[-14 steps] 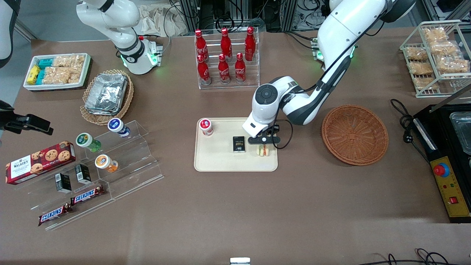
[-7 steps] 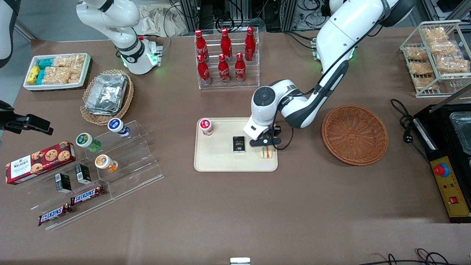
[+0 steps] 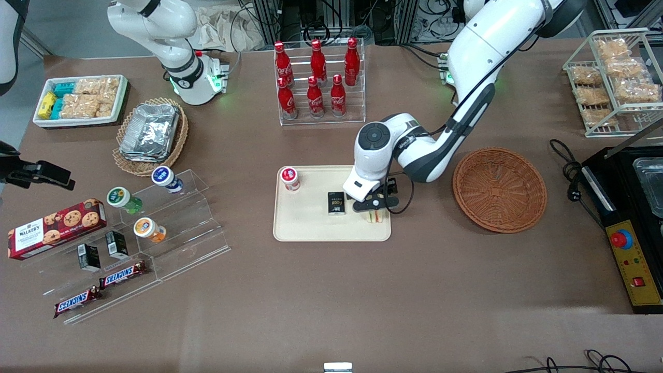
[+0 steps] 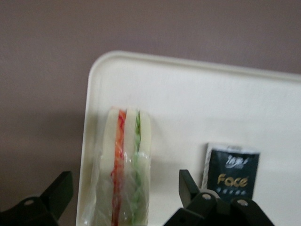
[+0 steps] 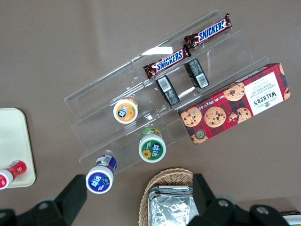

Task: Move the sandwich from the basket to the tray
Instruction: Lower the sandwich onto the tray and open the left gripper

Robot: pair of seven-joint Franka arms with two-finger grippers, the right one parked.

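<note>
The sandwich (image 3: 377, 217) (image 4: 123, 155), a wrapped white wedge with red and green layers, lies on the cream tray (image 3: 311, 230) (image 4: 188, 103) in its corner nearest the basket. My left gripper (image 3: 376, 205) (image 4: 124, 182) stands right above it, open. One black finger (image 4: 60, 187) is on each side of the sandwich, with a gap between pad and wrap. In the front view the gripper hides most of the sandwich. The reddish-brown wicker basket (image 3: 500, 189) sits beside the tray toward the working arm's end, with nothing in it.
On the tray are also a black "Face" box (image 3: 336, 202) (image 4: 233, 170) close to the gripper and a red-capped cup (image 3: 290, 177). A rack of red bottles (image 3: 318, 77) stands farther from the front camera. Acrylic steps with snacks (image 3: 134, 228) lie toward the parked arm's end.
My gripper and the sandwich have shifted slightly toward the basket and the front camera, ending over the tray corner; the gripper now covers more of the sandwich.
</note>
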